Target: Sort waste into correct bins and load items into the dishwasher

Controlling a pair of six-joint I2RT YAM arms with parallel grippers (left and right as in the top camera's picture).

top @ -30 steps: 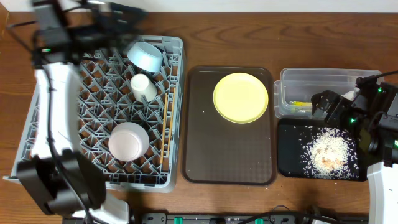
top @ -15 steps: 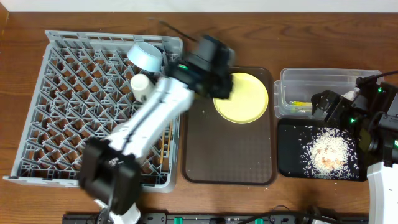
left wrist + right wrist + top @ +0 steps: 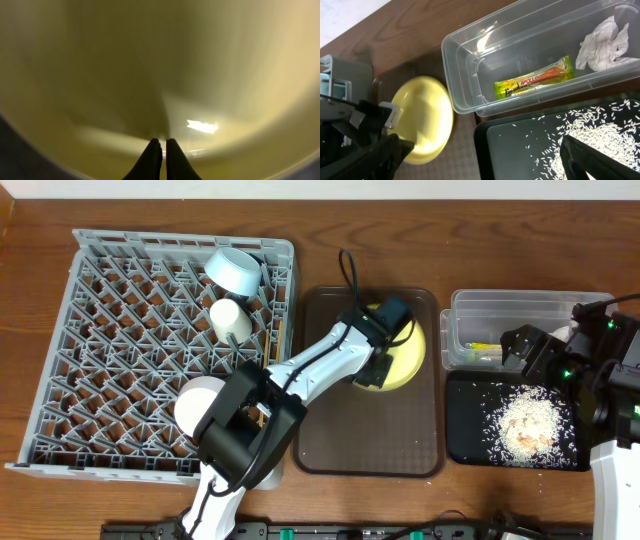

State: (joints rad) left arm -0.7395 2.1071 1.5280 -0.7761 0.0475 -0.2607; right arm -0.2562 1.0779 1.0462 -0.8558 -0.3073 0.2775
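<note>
My left claw [image 3: 163, 150] sits right down over the yellow plate [image 3: 408, 358], which lies on the brown serving tray [image 3: 370, 430] in the middle of the bench. In the wrist view the two fingertips are drawn almost together with only a sliver between them, and the plate fills everything behind them. From overhead, the left arm crosses the rack's right edge and covers the plate's left half.

The grey dish rack [image 3: 120, 380] carries the light blue bowl [image 3: 232, 270], the white cup [image 3: 228, 317] and the white bowl [image 3: 195, 402], which is partly under my arm.

The right claw [image 3: 525, 348] hangs above the seam between the clear tub [image 3: 470, 65] and the black tray [image 3: 520, 150]. Its fingers are wide open. The sachet [image 3: 532, 82] and napkin [image 3: 605, 42] lie in the tub, and the rice [image 3: 527, 420] is on the black tray.
</note>
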